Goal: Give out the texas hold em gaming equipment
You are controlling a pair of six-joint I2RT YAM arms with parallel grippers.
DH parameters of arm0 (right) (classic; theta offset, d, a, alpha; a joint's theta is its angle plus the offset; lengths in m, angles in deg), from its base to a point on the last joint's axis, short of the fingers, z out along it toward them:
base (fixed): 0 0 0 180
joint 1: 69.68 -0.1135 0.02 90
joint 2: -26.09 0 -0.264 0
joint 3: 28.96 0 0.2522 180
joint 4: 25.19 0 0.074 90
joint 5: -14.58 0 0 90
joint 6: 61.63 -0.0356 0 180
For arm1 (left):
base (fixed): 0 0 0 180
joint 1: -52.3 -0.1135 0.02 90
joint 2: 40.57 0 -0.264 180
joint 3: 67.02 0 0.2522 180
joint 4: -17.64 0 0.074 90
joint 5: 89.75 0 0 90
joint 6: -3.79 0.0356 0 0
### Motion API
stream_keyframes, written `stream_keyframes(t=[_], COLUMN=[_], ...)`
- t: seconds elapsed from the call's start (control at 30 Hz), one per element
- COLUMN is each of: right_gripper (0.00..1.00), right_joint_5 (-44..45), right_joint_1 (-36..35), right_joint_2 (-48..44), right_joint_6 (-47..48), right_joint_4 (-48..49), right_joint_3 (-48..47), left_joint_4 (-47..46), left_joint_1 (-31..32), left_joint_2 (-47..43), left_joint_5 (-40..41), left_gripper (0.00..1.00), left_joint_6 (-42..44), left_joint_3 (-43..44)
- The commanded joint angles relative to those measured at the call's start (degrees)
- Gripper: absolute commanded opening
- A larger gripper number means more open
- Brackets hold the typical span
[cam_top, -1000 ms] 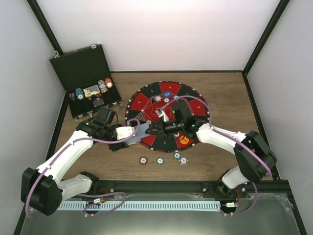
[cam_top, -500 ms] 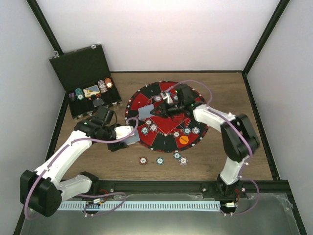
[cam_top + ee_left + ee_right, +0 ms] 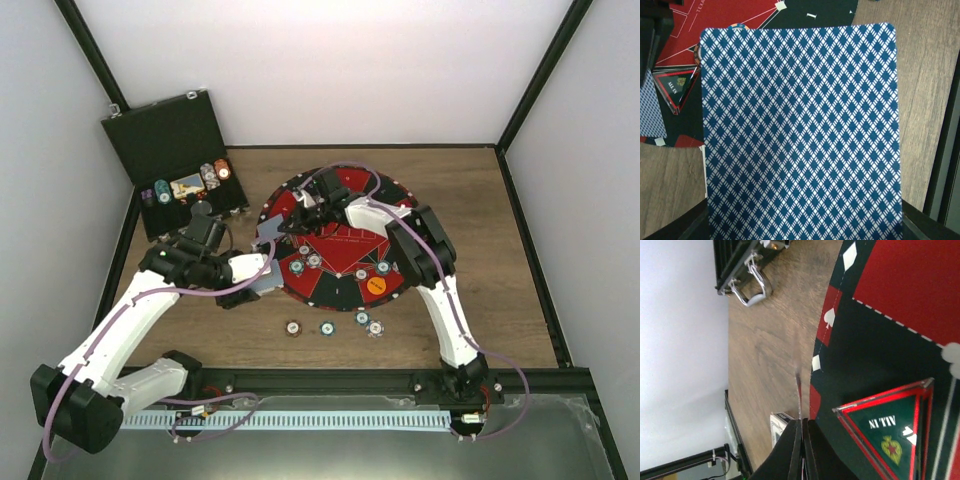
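Note:
My left gripper [image 3: 262, 277] is shut on a stack of blue diamond-backed playing cards [image 3: 800, 135] at the mat's left rim, and the top card fills the left wrist view and hides the fingers. My right gripper [image 3: 802, 421] reaches across to the mat's left edge, shut on a single playing card [image 3: 799, 390] seen edge-on; from above that card [image 3: 270, 230] is grey-blue. Striped poker chips [image 3: 313, 261] lie on the round red-and-black mat [image 3: 330, 285] beside an orange marker disc [image 3: 375, 285]. Several more chips [image 3: 327, 327] lie in a row on the wood below the mat.
The black hinged case [image 3: 175, 135] stands open at the back left, with chips [image 3: 222, 172] in its tray. A green "ALL IN" triangle [image 3: 887, 427] lies on the mat close to my right fingers. A white pack edge [image 3: 779, 426] shows just beyond them. Walls close in the back, left and right sides.
My right arm has swung from the mat's middle to its far-left edge, carrying the single card. The left arm has shifted slightly with its stack.

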Motion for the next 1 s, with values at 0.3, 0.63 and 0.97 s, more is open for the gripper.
stream_keyframes(t=[0.3, 0.63, 0.97], right_gripper=[0.39, 0.67, 0.85], right_joint_5=[8.28, 9.73, -0.97], right_joint_1=[0.93, 1.46, -2.05], right_joint_2=[-4.15, -22.09, -42.43], right_joint_6=[8.28, 6.12, -9.51], right_joint_4=[-12.86, -6.58, 17.7], right_joint_3=[-4.35, 12.81, 40.64], left_joint_4=[-0.76, -3.21, -5.61], left_joint_1=[-0.28, -0.28, -0.28], left_joint_2=[-0.47, 0.88, 1.86], left_joint_5=[-1.42, -0.63, -0.98], left_gripper=[0.14, 0.14, 0.14], left_joint_6=[-1.09, -1.34, -1.0], left_joint_3=[0.46, -0.37, -1.57])
